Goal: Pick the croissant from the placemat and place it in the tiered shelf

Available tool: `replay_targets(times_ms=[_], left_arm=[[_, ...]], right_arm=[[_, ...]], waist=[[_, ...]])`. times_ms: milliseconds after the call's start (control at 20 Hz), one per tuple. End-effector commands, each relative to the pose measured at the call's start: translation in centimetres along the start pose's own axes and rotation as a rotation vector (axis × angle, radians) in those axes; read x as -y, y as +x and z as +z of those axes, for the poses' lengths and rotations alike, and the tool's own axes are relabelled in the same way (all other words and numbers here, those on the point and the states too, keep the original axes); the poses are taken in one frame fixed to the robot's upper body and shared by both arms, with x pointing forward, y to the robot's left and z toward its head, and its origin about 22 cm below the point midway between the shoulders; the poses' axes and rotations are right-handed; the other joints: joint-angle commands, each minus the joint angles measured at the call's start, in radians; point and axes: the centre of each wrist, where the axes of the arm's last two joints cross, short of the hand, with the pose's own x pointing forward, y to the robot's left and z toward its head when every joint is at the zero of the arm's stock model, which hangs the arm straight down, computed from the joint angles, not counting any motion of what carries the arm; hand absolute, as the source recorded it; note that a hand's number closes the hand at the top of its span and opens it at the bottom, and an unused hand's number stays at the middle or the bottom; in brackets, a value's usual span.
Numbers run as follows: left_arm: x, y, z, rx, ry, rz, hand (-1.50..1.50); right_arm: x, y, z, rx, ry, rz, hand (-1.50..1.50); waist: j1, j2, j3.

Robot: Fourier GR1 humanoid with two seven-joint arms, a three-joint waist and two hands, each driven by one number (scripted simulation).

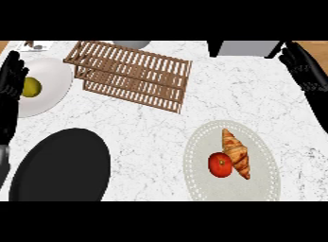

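Note:
A golden croissant [236, 153] lies on a pale round placemat [260, 184] at the lower right, touching a red tomato [220, 165] on its left. The wooden slatted tiered shelf [131, 73] stands at the upper middle of the marble counter. My right hand [306, 66] is open at the right edge, fingers up, well above and to the right of the croissant. At the left edge my left hand [9, 78] is open too, fingers up, resting beside a white plate. Neither hand holds anything.
A white plate [51, 97] with a yellow-green fruit [31, 87] sits at the upper left. A black oval tray [62, 165] lies at the lower left. A grey box [246, 48] and a grey bowl [131, 44] stand at the counter's far edge.

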Motion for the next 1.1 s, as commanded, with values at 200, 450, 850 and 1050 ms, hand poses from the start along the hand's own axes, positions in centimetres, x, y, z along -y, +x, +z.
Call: replay_targets(times_ms=[200, 450, 850, 1050], left_arm=[[1.9, -9.0, 6.5, -0.508, -0.058, 0.175, 0.00], [3.2, -9.5, 8.2, -0.636, -0.147, 0.276, 0.00], [2.8, -10.2, 7.5, -0.646, -0.169, 0.269, 0.00], [4.0, -10.3, 7.8, -0.672, -0.167, 0.267, 0.00]], right_arm=[[5.6, 1.8, 2.2, 0.008, -0.107, 0.369, 1.50], [8.2, -4.3, 8.6, -0.453, -0.291, 0.563, 1.50], [6.5, -2.0, 10.3, -0.365, 0.021, 0.513, -1.50], [5.6, 2.1, 11.1, -0.412, 0.175, 0.522, -1.50]], waist=[[-0.025, 0.010, 0.051], [-0.015, 0.011, 0.056], [0.004, 0.007, 0.054], [-0.013, 0.003, 0.054]])
